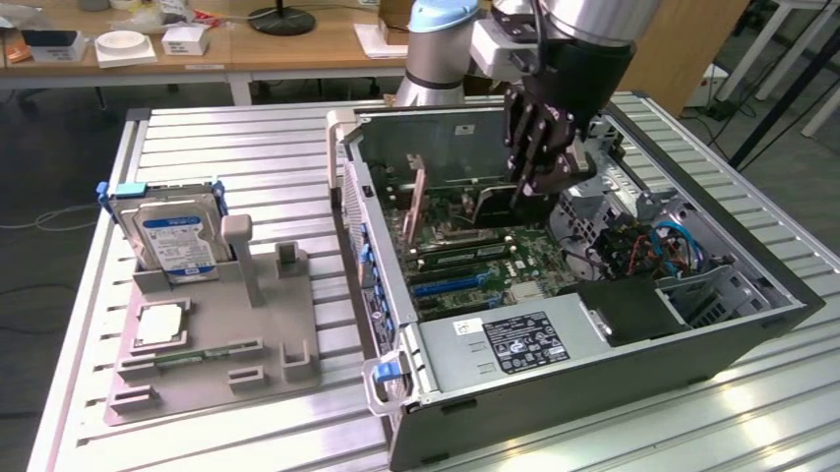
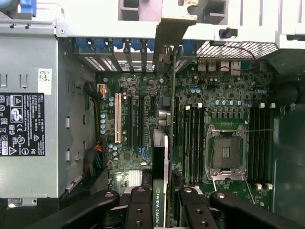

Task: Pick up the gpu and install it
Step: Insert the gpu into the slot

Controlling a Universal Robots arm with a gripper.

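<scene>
Wrist view: my gripper (image 2: 162, 196) clamps the gpu (image 2: 160, 152) edge-on.
Gpu place: inside the computer case (image 1: 591, 393), over the motherboard (image 2: 143, 86).
Long axis: along the expansion slots (image 2: 129, 119), running straight out from my gripper.

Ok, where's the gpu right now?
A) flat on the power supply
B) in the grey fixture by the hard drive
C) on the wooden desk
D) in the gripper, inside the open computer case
D: the gripper is shut on the gpu, holding it edge-on over the motherboard inside the computer case.
</scene>
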